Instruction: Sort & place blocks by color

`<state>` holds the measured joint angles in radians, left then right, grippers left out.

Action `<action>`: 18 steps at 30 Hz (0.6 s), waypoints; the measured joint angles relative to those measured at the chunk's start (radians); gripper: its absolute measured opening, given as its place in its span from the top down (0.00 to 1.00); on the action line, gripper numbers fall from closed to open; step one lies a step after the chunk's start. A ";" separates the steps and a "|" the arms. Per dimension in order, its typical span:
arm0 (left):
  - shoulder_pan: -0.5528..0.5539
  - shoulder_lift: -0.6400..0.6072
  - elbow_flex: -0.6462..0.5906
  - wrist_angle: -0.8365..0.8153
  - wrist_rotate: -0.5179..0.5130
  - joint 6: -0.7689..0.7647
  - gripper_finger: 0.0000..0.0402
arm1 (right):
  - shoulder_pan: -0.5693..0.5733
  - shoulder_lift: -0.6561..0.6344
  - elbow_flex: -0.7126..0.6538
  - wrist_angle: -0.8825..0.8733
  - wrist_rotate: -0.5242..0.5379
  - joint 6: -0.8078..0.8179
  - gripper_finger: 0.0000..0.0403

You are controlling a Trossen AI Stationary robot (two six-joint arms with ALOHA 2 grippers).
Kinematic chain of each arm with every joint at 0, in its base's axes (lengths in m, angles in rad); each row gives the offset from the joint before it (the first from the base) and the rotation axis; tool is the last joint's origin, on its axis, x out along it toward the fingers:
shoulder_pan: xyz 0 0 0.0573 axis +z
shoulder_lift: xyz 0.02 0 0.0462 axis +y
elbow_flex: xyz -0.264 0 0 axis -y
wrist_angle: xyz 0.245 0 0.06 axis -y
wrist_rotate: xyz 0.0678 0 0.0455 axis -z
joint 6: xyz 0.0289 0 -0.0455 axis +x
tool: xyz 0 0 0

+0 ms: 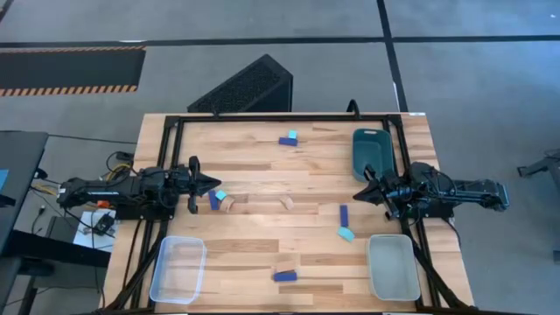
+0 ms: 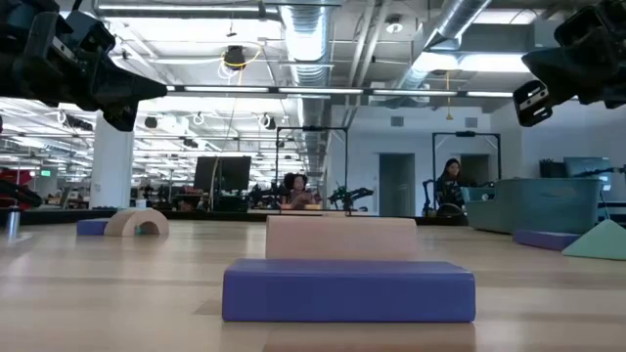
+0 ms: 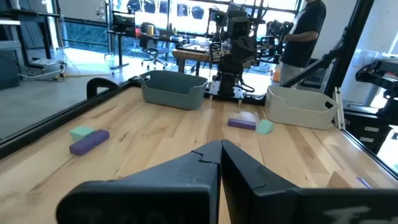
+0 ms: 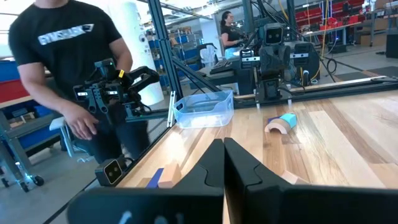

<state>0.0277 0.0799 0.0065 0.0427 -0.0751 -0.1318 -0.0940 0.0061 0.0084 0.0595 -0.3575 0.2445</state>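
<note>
High view: sorting not begun. Blocks (image 1: 286, 203) lie scattered mid-table; clear tray (image 1: 178, 269) at 7 o'clock holds none. Left gripper (image 1: 216, 183) at 9, right gripper (image 1: 356, 195) at 3, both pressed together, empty.

You're working under bright, even overhead light; ceiling strip lamps (image 2: 225, 90) are glowing across the low view. The counter (image 1: 262, 175) is showing only soft, short shadows. Up close, the dark blue block (image 2: 348, 289) is blurring slightly, and windows are glaring behind in the left wrist view.
</note>
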 joint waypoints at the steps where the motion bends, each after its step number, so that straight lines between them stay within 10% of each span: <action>1: 0.000 0.000 0.000 0.000 0.000 0.000 1.00 | 0.000 0.000 0.000 0.000 0.000 0.000 0.97; 14: 0.000 0.000 0.000 0.000 0.000 0.000 1.00 | 0.000 0.000 0.000 0.000 0.000 0.000 0.97; 18: 0.001 0.004 0.000 0.030 -0.189 -0.138 1.00 | 0.000 0.000 0.000 0.000 0.000 0.000 0.97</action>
<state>0.0285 0.0838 0.0063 0.0725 -0.2644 -0.2702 -0.0940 0.0061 0.0084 0.0593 -0.3573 0.2447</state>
